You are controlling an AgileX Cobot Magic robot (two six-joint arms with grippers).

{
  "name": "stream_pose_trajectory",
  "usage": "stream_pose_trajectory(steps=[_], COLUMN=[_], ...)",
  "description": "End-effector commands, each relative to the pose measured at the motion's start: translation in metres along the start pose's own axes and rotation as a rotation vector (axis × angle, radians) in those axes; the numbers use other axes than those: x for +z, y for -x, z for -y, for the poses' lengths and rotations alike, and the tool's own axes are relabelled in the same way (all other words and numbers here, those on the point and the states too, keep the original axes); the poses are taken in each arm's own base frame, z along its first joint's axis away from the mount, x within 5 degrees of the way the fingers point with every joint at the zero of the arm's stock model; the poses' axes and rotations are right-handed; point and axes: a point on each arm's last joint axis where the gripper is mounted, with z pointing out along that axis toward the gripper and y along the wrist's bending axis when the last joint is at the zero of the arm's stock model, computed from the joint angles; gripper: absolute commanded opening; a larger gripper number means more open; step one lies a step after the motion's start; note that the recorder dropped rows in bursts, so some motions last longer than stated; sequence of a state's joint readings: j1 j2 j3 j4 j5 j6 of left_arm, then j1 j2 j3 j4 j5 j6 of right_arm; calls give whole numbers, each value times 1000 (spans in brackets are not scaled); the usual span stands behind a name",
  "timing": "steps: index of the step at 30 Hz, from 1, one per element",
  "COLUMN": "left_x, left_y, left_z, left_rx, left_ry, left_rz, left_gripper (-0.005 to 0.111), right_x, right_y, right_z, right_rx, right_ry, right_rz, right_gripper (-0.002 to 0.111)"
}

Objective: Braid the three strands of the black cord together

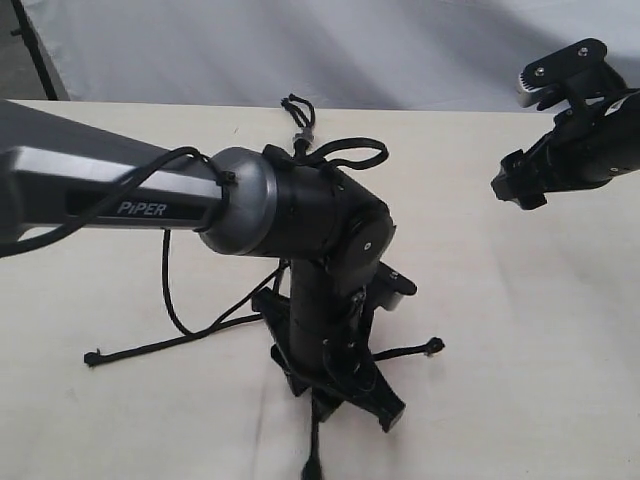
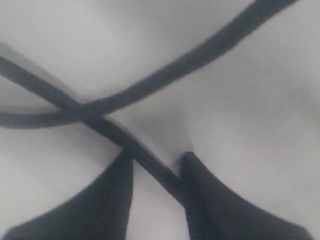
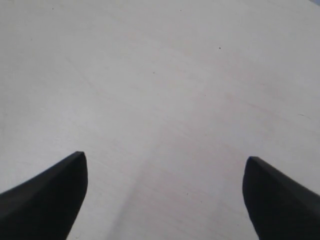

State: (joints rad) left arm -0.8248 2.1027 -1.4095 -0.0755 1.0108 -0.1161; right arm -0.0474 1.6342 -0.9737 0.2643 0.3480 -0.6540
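Low over the worktop's (image 1: pixel 520 330) middle, one of the strands (image 2: pixel 125 142), just past a crossing, is straddled by the left fingers (image 2: pixel 122 172), which are part open and not yet pinched on it. From the knot (image 1: pixel 298 128) at twelve o'clock, tips are spread to eight, six and four. A pinch and a carry across are judged next. At two o'clock the right fingers (image 3: pixel 70 175) are held wide and empty. A pale worktop and white backdrop (image 1: pixel 300 50) are seen.

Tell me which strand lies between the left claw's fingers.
The straight strand that runs in between the left claw's fingers. The other strand in the wrist view bows across it farther out and lies clear of the fingers.
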Motion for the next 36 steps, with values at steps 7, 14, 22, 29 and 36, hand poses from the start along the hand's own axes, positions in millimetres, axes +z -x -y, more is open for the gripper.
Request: stream_pose_trajectory(steps=[7,14,22,29,36], left_x=[-32,-16,12,20,-3], left_y=[-13,-10,-20,-48,-47], left_z=[-30,-95,-133,-61,-5], left_rx=[256,357,465,417,699], left_ry=[354,537,549,284,267], left_rz=[-72,4,110,-102,73], left_gripper=[0,0,0,0,0], right_x=[-2,-2,-2,-2,-2], right_y=[3,3,3,4,2], right_z=[0,0,0,1,-1], right_rx=[-4,-4,-4,-3,-5], right_ry=[-5,-5,-6,-16,-2], right_rz=[13,13,14,27,10], right_gripper=[79,79,79,79,79])
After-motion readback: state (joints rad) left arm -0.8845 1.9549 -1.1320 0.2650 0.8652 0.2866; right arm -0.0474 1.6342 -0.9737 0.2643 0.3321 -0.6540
